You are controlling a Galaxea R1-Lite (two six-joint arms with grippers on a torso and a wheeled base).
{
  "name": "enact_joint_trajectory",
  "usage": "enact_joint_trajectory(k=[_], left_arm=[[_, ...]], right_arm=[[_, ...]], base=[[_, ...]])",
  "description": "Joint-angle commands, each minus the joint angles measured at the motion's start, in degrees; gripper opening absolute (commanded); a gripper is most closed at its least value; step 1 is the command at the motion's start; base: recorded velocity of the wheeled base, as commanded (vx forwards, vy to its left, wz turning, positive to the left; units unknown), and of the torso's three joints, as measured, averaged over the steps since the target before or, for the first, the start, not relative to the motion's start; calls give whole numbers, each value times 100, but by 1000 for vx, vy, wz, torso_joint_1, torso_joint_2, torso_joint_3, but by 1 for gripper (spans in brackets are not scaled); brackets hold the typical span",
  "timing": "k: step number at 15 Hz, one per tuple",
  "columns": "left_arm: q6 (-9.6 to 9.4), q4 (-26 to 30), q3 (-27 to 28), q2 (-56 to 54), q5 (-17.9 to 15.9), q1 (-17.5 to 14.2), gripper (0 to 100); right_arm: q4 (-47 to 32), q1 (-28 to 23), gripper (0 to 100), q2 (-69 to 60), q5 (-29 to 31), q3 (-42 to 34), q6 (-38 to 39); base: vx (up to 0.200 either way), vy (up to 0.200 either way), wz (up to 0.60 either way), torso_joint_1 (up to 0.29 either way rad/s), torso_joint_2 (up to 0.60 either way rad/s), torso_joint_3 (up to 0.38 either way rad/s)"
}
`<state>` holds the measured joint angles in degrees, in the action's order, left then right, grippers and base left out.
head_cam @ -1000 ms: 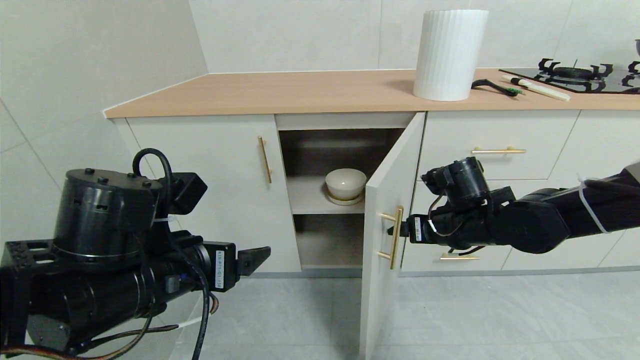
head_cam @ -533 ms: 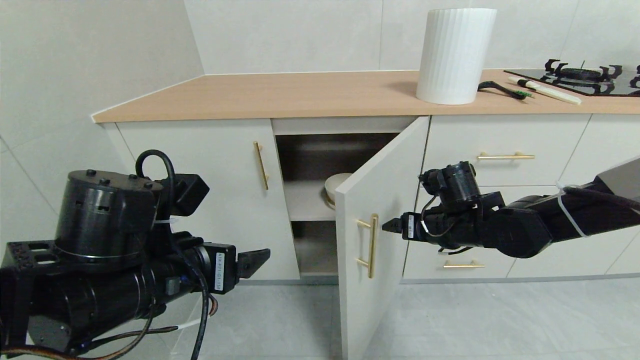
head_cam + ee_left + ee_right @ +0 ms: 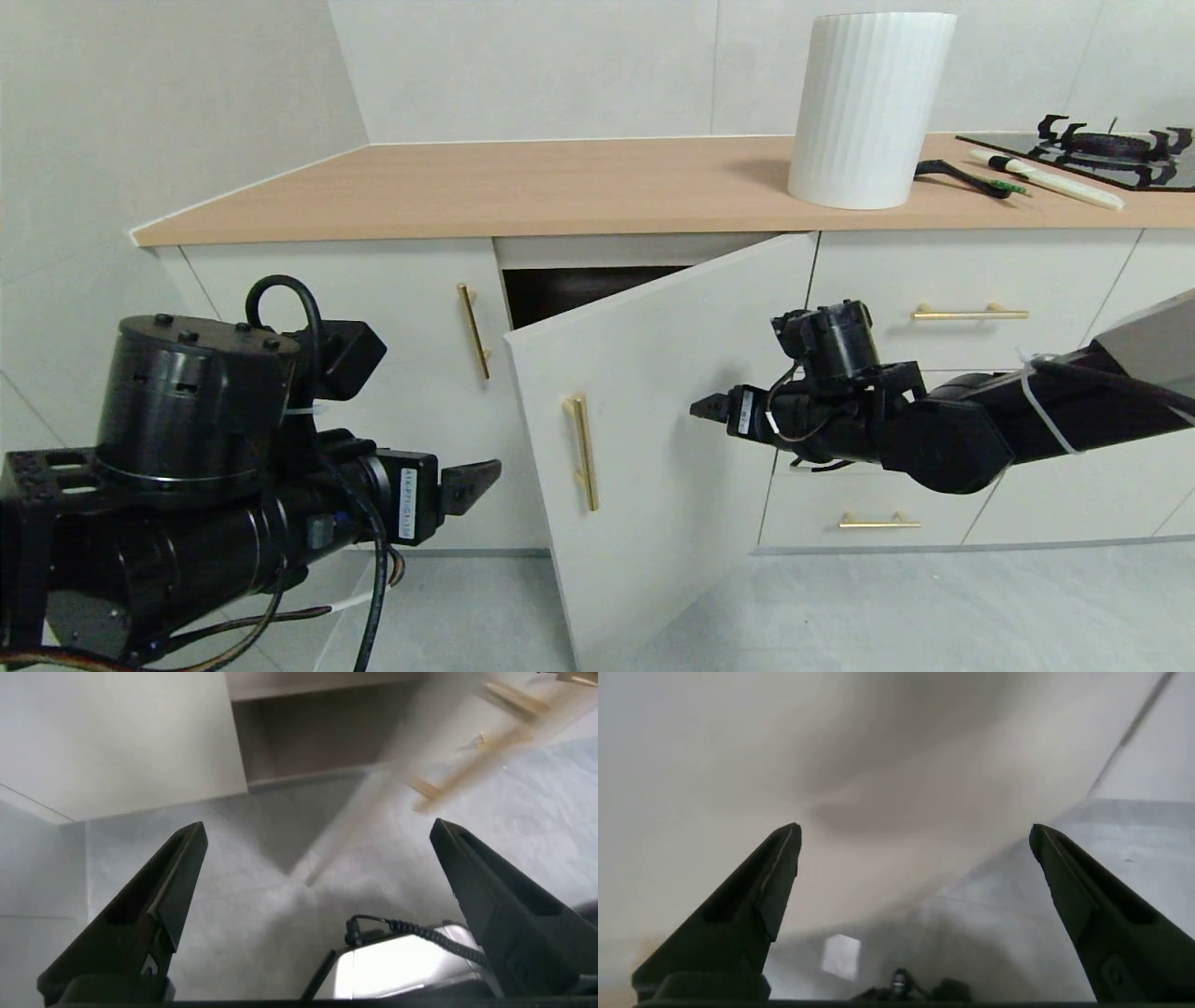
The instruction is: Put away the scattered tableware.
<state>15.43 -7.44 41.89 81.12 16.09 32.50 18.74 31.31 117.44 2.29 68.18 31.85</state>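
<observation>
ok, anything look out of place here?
The cabinet door hangs ajar, the open right gripper at its face. A black-handled tool and a white utensil lie loose on the countertop beside the white ribbed canister. Nothing spilled or damaged.

The left arm (image 3: 187, 485) is sitting low and close to the body, with the left gripper (image 3: 318, 829) pointing forward and its 2 fingers spread wide. The right arm (image 3: 980, 429) is lying stretched out leftward at mid height. The right gripper (image 3: 914, 830) is likewise holding its 2 fingers wide apart.
</observation>
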Motion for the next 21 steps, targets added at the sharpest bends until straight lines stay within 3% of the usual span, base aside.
enact_joint_trajectory(k=[1,5,10,21], left_arm=[[4,-3,4,-78,26,-7,100],[4,-3,4,-78,26,-7,100],[12,-12,12,-96,26,-33,100],[12,-12,39,-87,26,-86,100]], right_arm=[[113,51,100,59,-1,20,84],[578,139,100,323,17,160,436],[675,244,100,762,43,995,1042],[666,253,100,1659,131,2235,1060]], base=[[0,0,0,0,0,0],[0,0,0,0,0,0],[0,0,0,0,0,0],[0,0,0,0,0,0]])
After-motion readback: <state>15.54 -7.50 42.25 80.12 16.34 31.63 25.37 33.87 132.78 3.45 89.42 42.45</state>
